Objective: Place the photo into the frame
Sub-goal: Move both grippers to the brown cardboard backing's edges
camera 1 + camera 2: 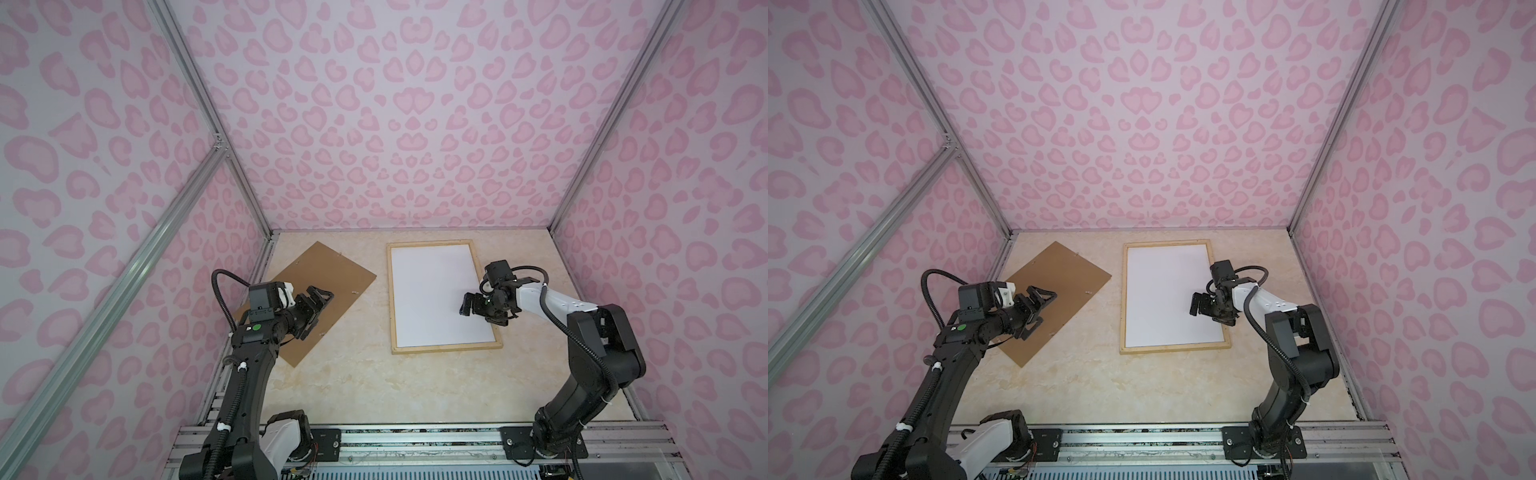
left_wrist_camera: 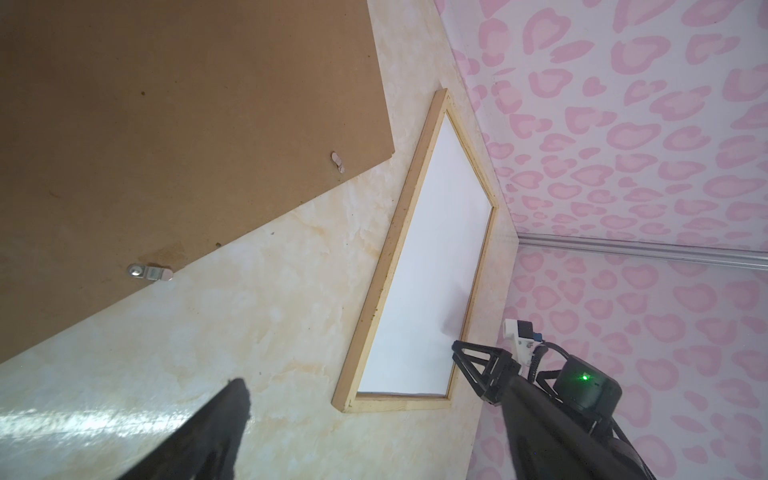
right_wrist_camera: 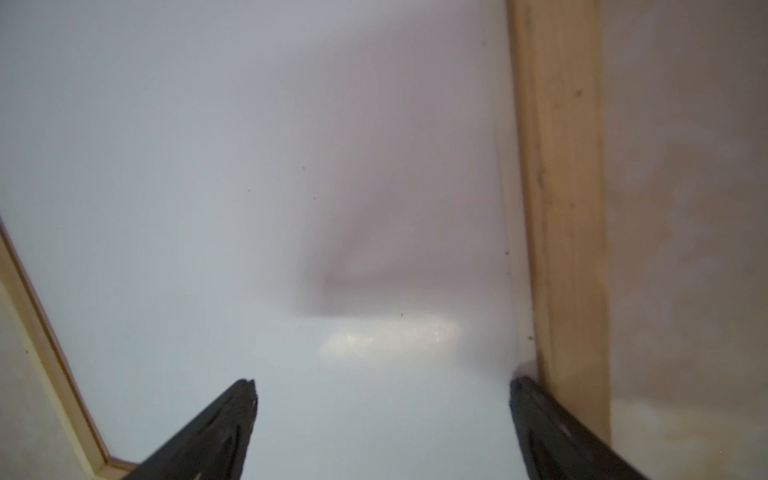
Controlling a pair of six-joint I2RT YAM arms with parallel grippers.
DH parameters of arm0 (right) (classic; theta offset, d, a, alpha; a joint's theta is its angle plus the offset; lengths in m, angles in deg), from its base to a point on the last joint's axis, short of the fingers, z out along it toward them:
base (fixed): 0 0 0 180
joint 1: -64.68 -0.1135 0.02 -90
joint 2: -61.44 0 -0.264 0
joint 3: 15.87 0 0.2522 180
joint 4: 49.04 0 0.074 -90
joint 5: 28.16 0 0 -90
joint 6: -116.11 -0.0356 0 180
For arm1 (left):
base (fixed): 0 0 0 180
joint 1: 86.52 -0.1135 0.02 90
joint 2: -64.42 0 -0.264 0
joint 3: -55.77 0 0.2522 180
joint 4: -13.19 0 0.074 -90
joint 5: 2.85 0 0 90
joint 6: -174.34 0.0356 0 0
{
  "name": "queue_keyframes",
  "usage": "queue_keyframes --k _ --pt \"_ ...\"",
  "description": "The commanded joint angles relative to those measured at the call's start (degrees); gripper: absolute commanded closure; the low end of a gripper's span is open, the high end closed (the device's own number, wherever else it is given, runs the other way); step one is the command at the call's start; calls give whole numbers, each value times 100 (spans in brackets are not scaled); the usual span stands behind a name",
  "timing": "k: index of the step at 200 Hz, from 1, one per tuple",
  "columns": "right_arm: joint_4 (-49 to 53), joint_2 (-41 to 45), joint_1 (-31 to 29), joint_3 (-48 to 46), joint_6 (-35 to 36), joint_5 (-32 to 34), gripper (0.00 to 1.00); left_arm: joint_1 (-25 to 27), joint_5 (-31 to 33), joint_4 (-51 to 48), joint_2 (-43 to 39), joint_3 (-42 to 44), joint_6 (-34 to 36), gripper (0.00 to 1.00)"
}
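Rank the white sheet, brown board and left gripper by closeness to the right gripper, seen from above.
1. The white sheet, directly under the right gripper, inside the frame.
2. The brown board, left of the frame.
3. The left gripper, over that board, farthest left.

The frame (image 1: 446, 348), a large rectangle of thin pale wood strips, lies flat on the counter (image 1: 374, 386) right of centre toward the back, its long sides running away from the robot. A plain white sheet (image 1: 428, 291) lies flat inside, filling the opening edge to edge.
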State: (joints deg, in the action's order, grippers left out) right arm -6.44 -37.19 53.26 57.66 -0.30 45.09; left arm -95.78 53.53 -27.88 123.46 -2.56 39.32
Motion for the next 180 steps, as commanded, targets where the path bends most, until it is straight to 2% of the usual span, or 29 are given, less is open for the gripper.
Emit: queue_keyframes --k 1,36,56,81,107,133,156,180 --pt "-152 -97 279 -91 -260 19 2 -6 76 -18 -29 -41 19 2" --pt "-212 166 443 -160 -421 243 2 -15 180 -46 90 -185 36 2" --pt "-151 400 272 -80 -405 421 2 -15 480 -49 368 -342 168 2" --pt "72 598 -285 205 -314 816 2 -30 1257 -71 1180 -611 435 2" --pt "63 724 -893 353 -355 837 2 -58 1587 -142 2231 -945 645 1" --pt "33 624 -1712 541 -360 835 2 -85 1995 -240 2624 -962 722 1" --pt "-32 236 -2405 853 -399 702 2 -85 2132 -163 2865 -878 790 1" --pt "-96 -192 -2870 1215 -435 596 2 -8 1948 -46 3274 -813 801 1"
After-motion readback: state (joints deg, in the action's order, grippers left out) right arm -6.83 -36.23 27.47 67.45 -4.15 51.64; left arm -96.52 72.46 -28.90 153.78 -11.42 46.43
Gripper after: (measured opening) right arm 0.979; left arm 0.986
